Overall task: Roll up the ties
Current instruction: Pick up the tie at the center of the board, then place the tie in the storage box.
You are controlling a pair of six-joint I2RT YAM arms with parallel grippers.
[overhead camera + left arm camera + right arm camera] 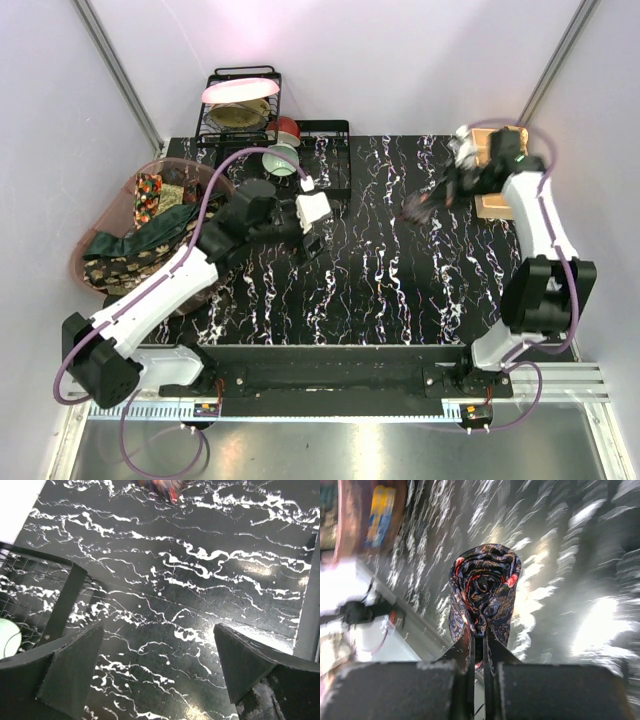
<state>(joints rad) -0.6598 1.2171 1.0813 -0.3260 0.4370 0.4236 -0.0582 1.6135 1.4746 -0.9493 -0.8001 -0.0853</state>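
Pinches a rolled tie (484, 587) in the right pincer (479, 645), just beside the tan tray (493, 207). Holds the left pincer (157, 665) spread and empty, well apart from that tray. Could unroll on release, being gripped at one edge only.

1. The rolled tie (485, 592) is dark navy with red and orange paisley swirls.
2. The table (380, 290) is black with white marble veining.
3. The basket (185, 163) is translucent pink; its ties (135, 245) are dark green and brown-gold patterned.
4. The tray (492, 207) is tan.
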